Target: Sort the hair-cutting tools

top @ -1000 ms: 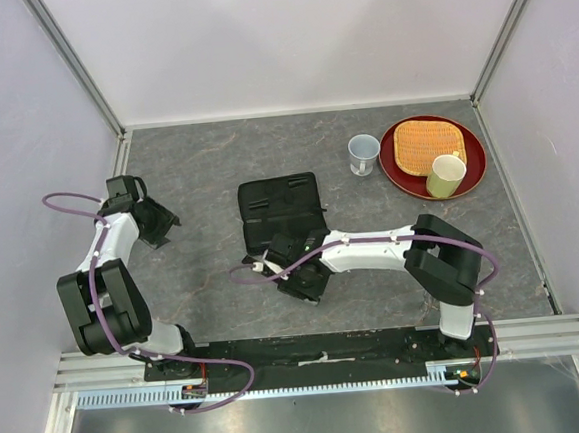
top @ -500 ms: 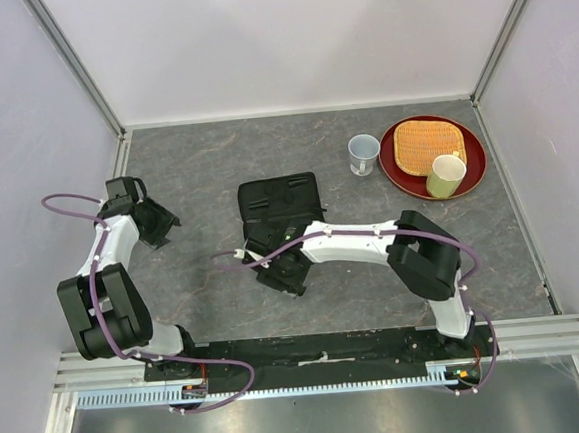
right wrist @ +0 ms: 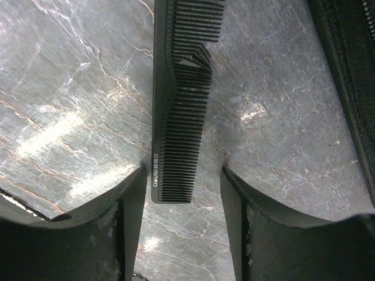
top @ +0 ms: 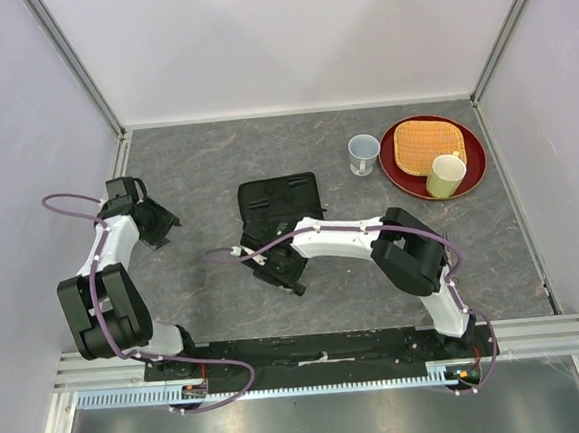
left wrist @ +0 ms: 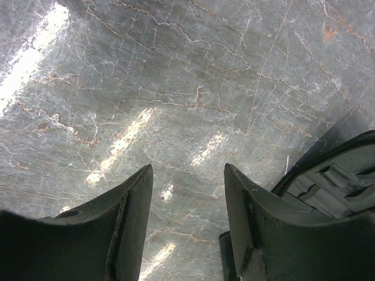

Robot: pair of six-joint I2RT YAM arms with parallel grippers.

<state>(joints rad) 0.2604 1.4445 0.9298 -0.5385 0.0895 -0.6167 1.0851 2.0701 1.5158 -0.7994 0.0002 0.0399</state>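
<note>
A slim black comb [right wrist: 174, 117] lies flat on the grey table, its near end between my right gripper's fingertips. My right gripper [right wrist: 183, 171] is open and low over it, touching nothing. In the top view this gripper [top: 279, 267] sits at the front edge of the black folding case [top: 281, 205] and hides the comb. My left gripper [top: 162, 227] is open and empty at the far left, over bare table [left wrist: 187, 170]. The case's corner [left wrist: 343, 175] shows at the right of the left wrist view. The other comb and the scissors are out of view.
A red plate [top: 471, 167] at the back right holds a woven orange mat [top: 426, 144] and a pale yellow cup [top: 446, 175]. A small clear cup [top: 364, 153] stands left of it. The case edge [right wrist: 351, 64] runs along the right of the right wrist view.
My right arm has swung its gripper leftward along the front edge of the case. The left arm has not moved.
</note>
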